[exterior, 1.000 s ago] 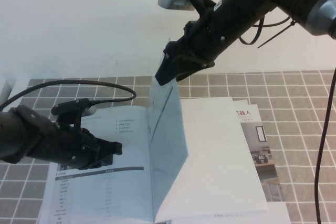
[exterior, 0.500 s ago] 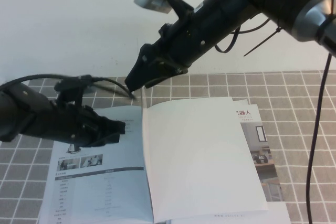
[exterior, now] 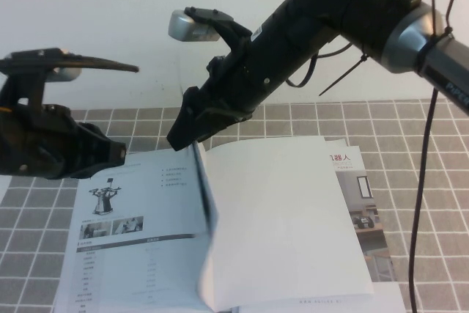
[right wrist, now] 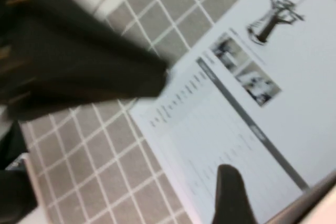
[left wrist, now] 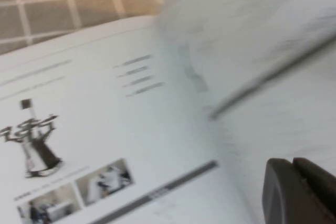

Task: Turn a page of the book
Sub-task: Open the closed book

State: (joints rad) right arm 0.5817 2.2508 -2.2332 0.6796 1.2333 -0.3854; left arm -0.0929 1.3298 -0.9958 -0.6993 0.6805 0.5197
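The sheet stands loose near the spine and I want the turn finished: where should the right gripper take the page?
Probably by the page's raised far corner, from the book's back edge: it stands on edge there, right below the open right gripper. The left gripper hovers over the left leaf.

The book (exterior: 278, 218) has smooth white paper (matt), on a tiled cloth (exterior: 410, 137).

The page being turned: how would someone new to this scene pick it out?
On the checked cloth lies the open book. At its spine, below the right gripper, one sheet, the page, stands on edge. Its neighbours lie flat: the printed left page and the blank right one.
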